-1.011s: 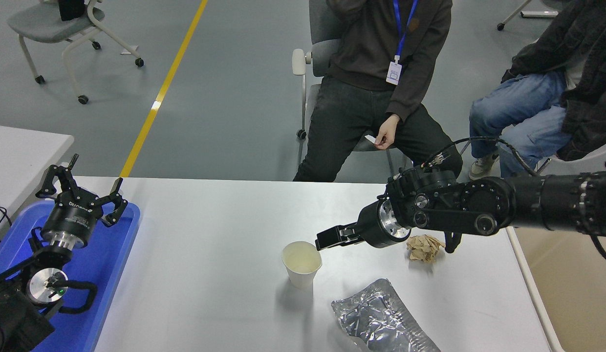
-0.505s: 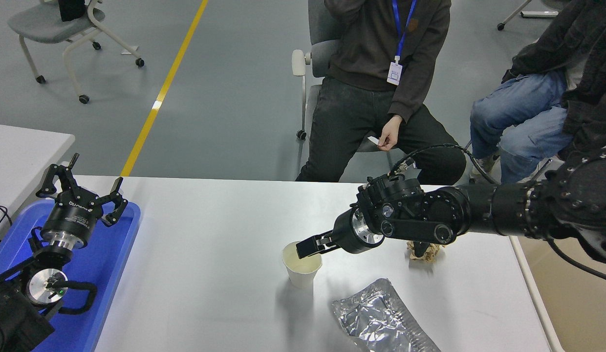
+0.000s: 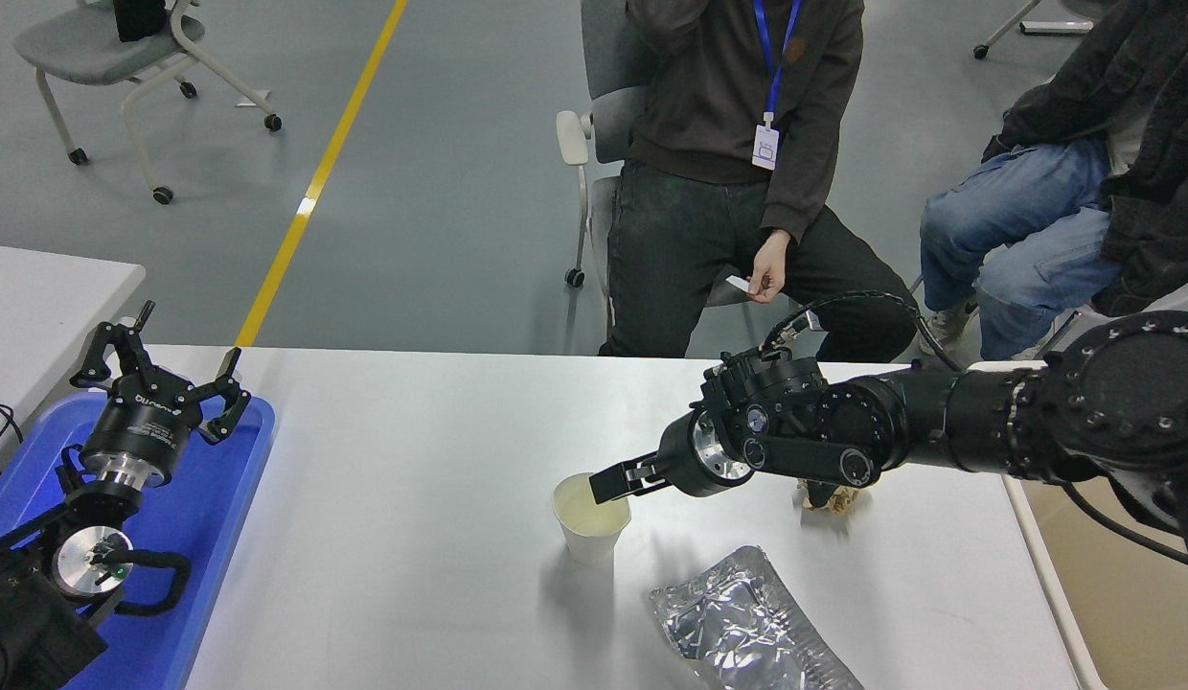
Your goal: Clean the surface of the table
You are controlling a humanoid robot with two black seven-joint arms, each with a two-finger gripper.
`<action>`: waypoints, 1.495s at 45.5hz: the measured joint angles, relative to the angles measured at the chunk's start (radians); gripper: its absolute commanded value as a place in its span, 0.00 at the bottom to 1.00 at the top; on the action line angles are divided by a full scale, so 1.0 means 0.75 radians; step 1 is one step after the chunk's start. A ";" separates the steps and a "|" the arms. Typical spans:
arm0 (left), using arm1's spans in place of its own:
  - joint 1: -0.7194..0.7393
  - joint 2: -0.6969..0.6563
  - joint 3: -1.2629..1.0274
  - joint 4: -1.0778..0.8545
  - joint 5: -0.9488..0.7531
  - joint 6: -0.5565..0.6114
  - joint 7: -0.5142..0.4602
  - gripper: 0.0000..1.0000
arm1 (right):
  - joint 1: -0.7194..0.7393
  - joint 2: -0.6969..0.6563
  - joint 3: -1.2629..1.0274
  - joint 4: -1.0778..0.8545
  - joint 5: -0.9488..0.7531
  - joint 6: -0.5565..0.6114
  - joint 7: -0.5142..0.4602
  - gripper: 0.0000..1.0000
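Observation:
The table surface (image 3: pixel 402 450) is a wide light grey-white top. On it stand a white paper cup (image 3: pixel 591 522), upright and open, a crumpled brown paper ball (image 3: pixel 832 498) and a flattened silver foil bag (image 3: pixel 747 623). My right gripper (image 3: pixel 608 485) reaches in from the right and its tip sits at the cup's right rim, partly over the opening. The right arm hides most of the brown paper ball. My left gripper (image 3: pixel 163 362) is parked at the lower left, open, above the blue tray (image 3: pixel 225 498).
Two people sit on chairs at the far side; one hand (image 3: pixel 768 278) holds a small white slip. A second white tabletop (image 3: pixel 48 287) lies at the far left. The foil bag runs to the near edge.
My right arm has dipped a little and shifted slightly left, its tip still at the cup's rim; it has barely moved in the last half second. The seated person shifted slightly.

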 measured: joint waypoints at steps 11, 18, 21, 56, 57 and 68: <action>0.000 0.000 0.000 0.000 0.000 0.000 0.000 1.00 | -0.018 0.001 0.000 -0.029 0.001 0.000 0.004 0.94; 0.000 0.000 -0.001 0.000 0.000 0.000 0.000 1.00 | -0.013 0.002 0.000 -0.030 0.001 0.006 0.010 0.94; 0.000 0.000 0.000 0.000 0.000 0.000 0.001 1.00 | -0.003 0.002 0.000 -0.024 0.001 0.009 0.011 0.94; 0.000 0.000 0.000 0.000 0.000 0.000 0.000 1.00 | 0.046 0.002 -0.074 0.003 0.018 0.081 0.001 0.96; 0.000 0.000 0.000 0.000 0.000 0.000 0.000 1.00 | 0.045 0.002 -0.072 0.004 0.022 0.081 0.001 0.96; 0.000 0.000 0.000 0.000 0.000 0.000 0.000 1.00 | 0.038 0.002 -0.027 0.012 0.049 0.084 0.007 0.94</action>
